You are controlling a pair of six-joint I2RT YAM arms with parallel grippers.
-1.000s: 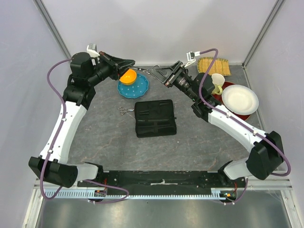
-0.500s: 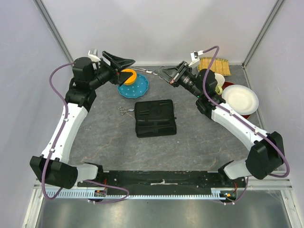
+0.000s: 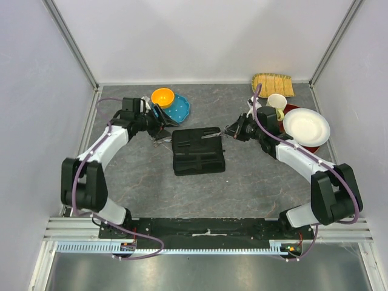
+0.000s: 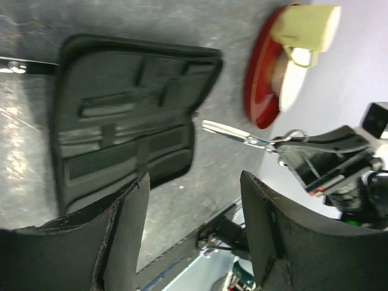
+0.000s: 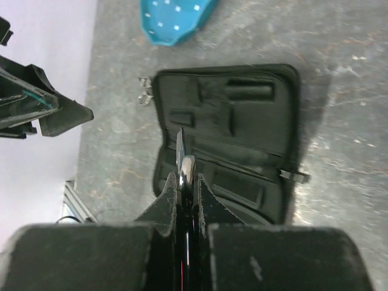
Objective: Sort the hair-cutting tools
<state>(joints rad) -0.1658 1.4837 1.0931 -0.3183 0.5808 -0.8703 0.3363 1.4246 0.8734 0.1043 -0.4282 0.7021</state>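
Note:
One pair of slim silver scissors [image 3: 213,135] is pinched in my right gripper [image 3: 231,130], blades pointing left over the right edge of the open black zip case [image 3: 197,151]. The right wrist view shows the gripper [image 5: 187,182] shut on them, blade tip [image 5: 180,142] above the case [image 5: 242,127]. A second pair of scissors [image 3: 158,140] lies on the table just left of the case, also seen in the right wrist view [image 5: 144,91]. My left gripper [image 3: 161,120] hovers beside that pair, open and empty [image 4: 194,206]. It looks across at the held scissors [image 4: 239,133].
An orange bowl [image 3: 162,96] and a teal plate [image 3: 180,109] sit behind my left gripper. At the back right are a yellow cup [image 3: 278,103], a white plate [image 3: 306,125] on a red plate [image 3: 310,147], and a bamboo mat [image 3: 273,83].
The left gripper opened and let go of the scissors while the right shut on them at the back. Both arms then dropped toward the case, the right carrying the scissors.

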